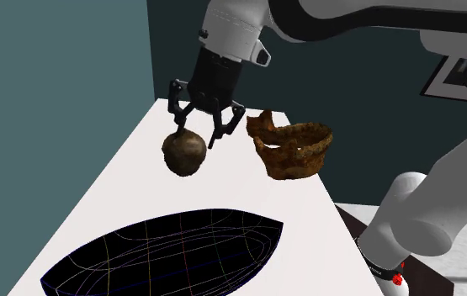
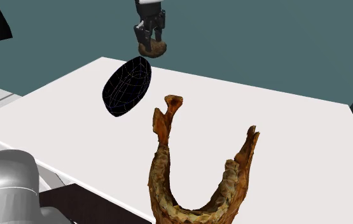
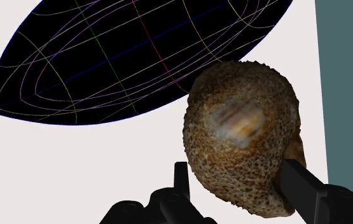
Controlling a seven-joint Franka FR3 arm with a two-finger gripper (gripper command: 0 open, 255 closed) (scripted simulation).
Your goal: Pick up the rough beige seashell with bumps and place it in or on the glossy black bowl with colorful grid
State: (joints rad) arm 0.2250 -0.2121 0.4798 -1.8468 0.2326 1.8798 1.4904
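A bumpy brown-beige seashell (image 1: 184, 154) hangs above the white table, clasped between the black fingers of my gripper (image 1: 198, 134). From the wrist the seashell (image 3: 242, 137) sits between the two fingers (image 3: 299, 184), both pressing its sides. The black bowl with coloured grid lines (image 1: 168, 256) rests on the table near the shoulder view's bottom edge, in front of and below the shell. In the second exterior view the seashell (image 2: 151, 48) in my gripper (image 2: 149, 39) hangs just beyond the far end of the bowl (image 2: 128, 86).
A rough brown curved bone-like object (image 1: 292, 148) lies on the table (image 1: 130, 181) to the shoulder view's right of the gripper, and looms close in the second exterior view (image 2: 197, 172). Teal walls stand behind the table. The table's edge runs near the bowl.
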